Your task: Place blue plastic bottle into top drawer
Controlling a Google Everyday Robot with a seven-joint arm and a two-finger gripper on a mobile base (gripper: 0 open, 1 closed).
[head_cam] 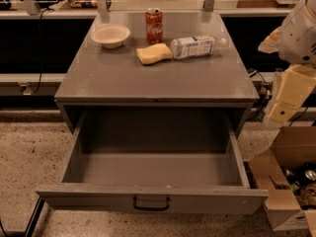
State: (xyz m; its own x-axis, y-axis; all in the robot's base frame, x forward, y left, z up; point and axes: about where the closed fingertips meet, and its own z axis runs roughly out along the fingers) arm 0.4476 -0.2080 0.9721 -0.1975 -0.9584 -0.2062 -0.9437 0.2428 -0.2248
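The blue plastic bottle point(196, 47) lies on its side at the back right of the grey cabinet top, its white cap pointing right. It touches the yellow sponge point(153, 53) on its left. The top drawer point(151, 198) is pulled fully open towards me and holds nothing; its dark pull handle sits at the centre of the front panel. My gripper point(287, 97) hangs at the right edge of the view, beside the cabinet's right side, below and to the right of the bottle and well apart from it. It holds nothing that I can see.
A red soda can point(154, 25) stands upright behind the sponge. A white bowl point(110, 35) sits at the back left of the top. An open cardboard box point(285, 181) with clutter stands on the floor right of the drawer. A counter ledge runs behind the cabinet.
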